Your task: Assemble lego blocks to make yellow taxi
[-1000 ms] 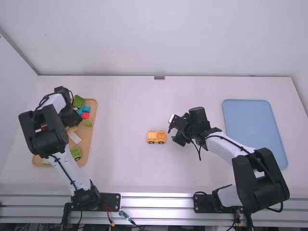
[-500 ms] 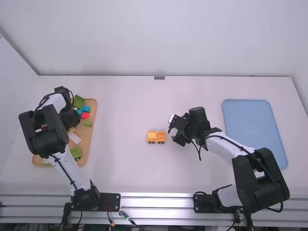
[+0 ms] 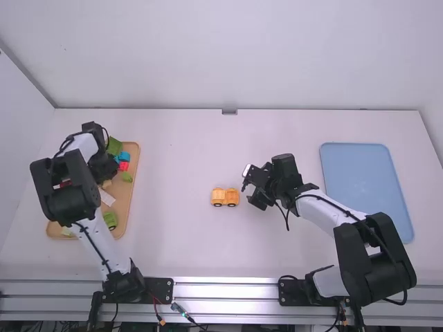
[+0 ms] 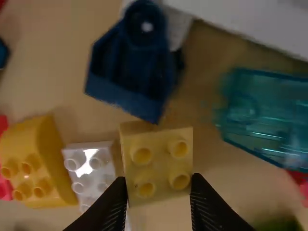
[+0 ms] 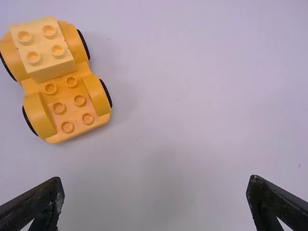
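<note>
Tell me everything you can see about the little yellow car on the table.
The car looks like plastic: an orange-yellow base with round studs, rounded fenders and black-edged wheels. A paler four-stud block sits on one end; the studs on the other end are bare. It stands upright on the table, between the arms, clear of the right fingers.

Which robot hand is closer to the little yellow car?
The right one. The right gripper is just beside the car; the left gripper is well away, over the wooden tray, holding a yellow block.
</note>
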